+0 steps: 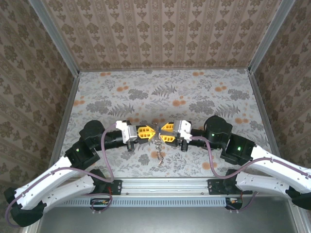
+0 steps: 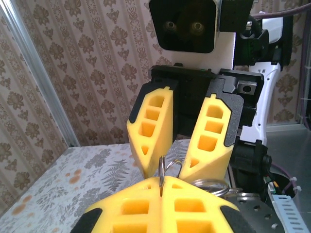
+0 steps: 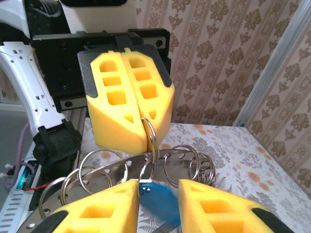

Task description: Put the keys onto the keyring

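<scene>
Table: bare patterned top, with open room on every side of the keyring, which is held up at mid-table.

Left gripper: jaws pressed together on one ring of the keyring. It pinches the ring upright, I judge to steady it for my other hand.

Right gripper: jaws apart, facing the left just across the keyring.

Blue key: sits just below that ring, between my parted right fingers; I cannot tell whether they touch it. The fingertips are crowded, but I can back away freely.
</scene>
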Robot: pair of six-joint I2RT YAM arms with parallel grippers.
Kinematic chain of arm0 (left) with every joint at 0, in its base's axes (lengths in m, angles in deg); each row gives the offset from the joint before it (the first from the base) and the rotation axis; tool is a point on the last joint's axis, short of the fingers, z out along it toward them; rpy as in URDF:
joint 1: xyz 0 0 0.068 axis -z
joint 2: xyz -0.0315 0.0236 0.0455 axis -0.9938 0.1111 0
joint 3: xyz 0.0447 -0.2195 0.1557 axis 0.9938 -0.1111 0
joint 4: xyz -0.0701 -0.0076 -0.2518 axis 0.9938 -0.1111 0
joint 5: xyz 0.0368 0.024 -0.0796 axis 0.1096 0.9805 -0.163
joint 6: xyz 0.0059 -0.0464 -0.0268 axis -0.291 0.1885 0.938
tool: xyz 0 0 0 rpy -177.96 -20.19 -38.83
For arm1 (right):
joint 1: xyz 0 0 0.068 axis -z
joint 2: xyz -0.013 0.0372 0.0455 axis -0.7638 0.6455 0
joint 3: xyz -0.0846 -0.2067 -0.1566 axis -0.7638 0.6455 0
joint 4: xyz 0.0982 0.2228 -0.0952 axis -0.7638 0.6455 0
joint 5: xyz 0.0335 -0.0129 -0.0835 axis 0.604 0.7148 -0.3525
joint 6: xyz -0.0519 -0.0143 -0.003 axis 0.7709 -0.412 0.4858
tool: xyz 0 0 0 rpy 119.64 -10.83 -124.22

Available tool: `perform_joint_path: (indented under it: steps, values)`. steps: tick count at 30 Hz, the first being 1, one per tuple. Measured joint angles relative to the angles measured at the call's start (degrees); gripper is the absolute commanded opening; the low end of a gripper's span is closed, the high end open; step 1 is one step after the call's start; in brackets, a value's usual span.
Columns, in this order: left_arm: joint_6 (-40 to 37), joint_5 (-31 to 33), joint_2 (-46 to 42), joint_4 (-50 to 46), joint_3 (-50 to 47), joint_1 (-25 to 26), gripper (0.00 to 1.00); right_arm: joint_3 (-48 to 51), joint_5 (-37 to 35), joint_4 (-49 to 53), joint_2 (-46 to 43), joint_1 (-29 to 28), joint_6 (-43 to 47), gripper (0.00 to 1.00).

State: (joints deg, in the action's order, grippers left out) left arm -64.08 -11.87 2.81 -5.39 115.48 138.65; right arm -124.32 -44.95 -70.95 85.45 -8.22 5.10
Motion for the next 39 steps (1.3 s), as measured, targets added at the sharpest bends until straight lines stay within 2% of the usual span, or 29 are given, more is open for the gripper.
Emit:
perform_joint_path:
  steps: [6, 18, 22, 30, 39]
  values:
    - [1.5, -1.4, 0.4, 2.4, -0.8, -0.5, 0.00, 0.2, 1.3, -1.0, -0.1, 0.0, -0.3, 0.12]
    - [3.9, -1.3, 1.0, 8.1, -2.8, -1.1, 0.00, 0.9, 0.9, -2.4, 0.3, 0.2, -0.2, 0.10]
    - [5.0, 0.1, 1.6, 11.2, -4.2, -1.1, 0.00, 1.1, -1.4, -3.0, 0.7, -0.4, 0.2, 0.11]
    - [6.9, 2.8, 2.6, 17.1, -6.3, -1.2, 0.00, 1.6, -4.6, -4.3, 1.5, -1.7, 1.9, 0.26]
    - [7.0, 3.7, 2.5, 16.4, -7.0, -1.5, 0.00, 4.9, -5.4, -4.8, -1.9, -3.0, 2.9, 0.28]
